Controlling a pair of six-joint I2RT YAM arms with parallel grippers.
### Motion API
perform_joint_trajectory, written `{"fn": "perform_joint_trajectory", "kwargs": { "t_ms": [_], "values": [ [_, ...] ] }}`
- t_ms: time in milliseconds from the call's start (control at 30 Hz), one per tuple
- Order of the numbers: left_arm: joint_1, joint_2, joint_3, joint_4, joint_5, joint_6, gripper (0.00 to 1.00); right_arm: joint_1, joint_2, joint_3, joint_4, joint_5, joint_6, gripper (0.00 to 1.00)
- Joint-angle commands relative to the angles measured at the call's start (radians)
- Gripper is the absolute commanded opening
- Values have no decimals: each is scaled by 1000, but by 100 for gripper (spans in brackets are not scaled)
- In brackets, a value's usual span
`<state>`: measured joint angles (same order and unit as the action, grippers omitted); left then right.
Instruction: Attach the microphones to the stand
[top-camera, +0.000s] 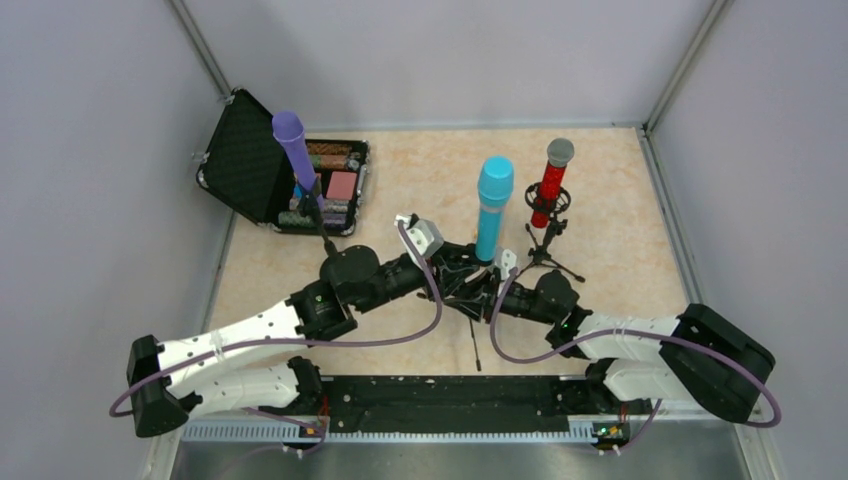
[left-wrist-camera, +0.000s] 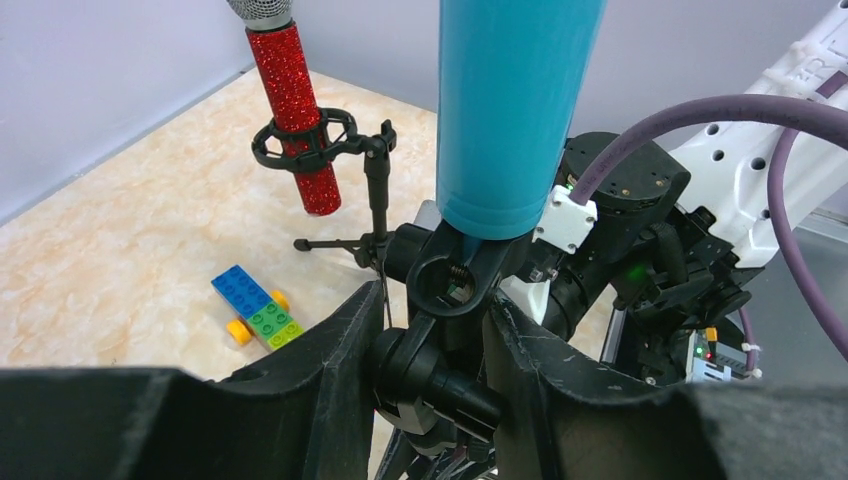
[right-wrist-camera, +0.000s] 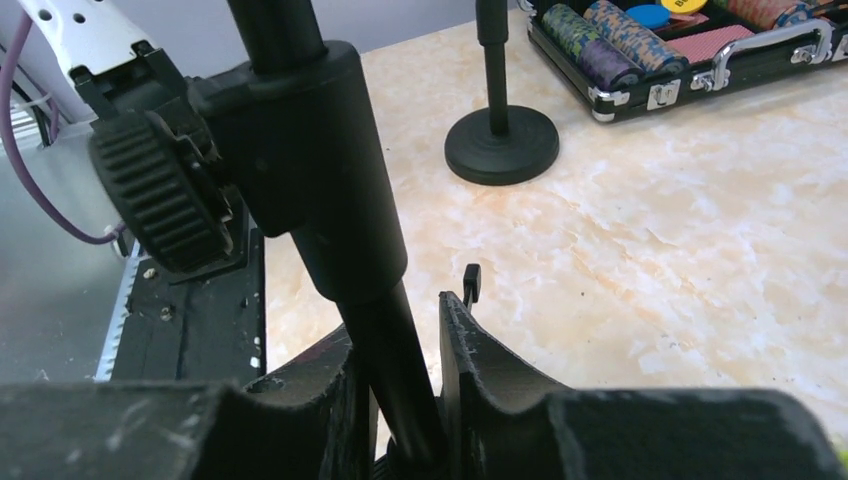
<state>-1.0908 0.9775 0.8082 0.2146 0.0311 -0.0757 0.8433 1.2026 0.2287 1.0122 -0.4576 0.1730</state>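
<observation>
Left wrist — left gripper (left-wrist-camera: 428, 340) clamped on stand joint (left-wrist-camera: 447, 285), right gripper (right-wrist-camera: 400, 335) closed round stand pole (right-wrist-camera: 335, 225)

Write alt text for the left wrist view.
The left gripper clamps a black stand below the clip holding an upright cyan-blue microphone. Behind, a glittery red microphone sits in a second black stand; a multicoloured block toy lies nearby.

White left arm (top-camera: 250, 335) and white right arm (top-camera: 640, 335) angle inward and meet; left pincer (left-wrist-camera: 430, 310) clamps the black microphone stand (left-wrist-camera: 440, 360) at its joint, right pincer (right-wrist-camera: 400, 335) squeezes its pole
</observation>
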Motion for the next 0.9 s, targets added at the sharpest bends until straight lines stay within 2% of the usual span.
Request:
{"fn": "perform_joint_trajectory", "kwargs": {
  "t_ms": [0,433,633,733,867],
  "values": [
    [-5,-68,109,204,29,17,0,15,33,-8,-2,22,-20,23],
    [-5,-152,172,142,16,68,0,28,57,4,-64,79,-46,19],
    [-4,-163,170,131,12,68,0,33,62,20,-87,96,-46,22],
    [-4,-157,162,109,2,95,0,33,41,41,-104,78,-15,28],
    [-4,-144,156,39,-17,106,0,33,-43,88,-171,72,27,48]
  ]
}}
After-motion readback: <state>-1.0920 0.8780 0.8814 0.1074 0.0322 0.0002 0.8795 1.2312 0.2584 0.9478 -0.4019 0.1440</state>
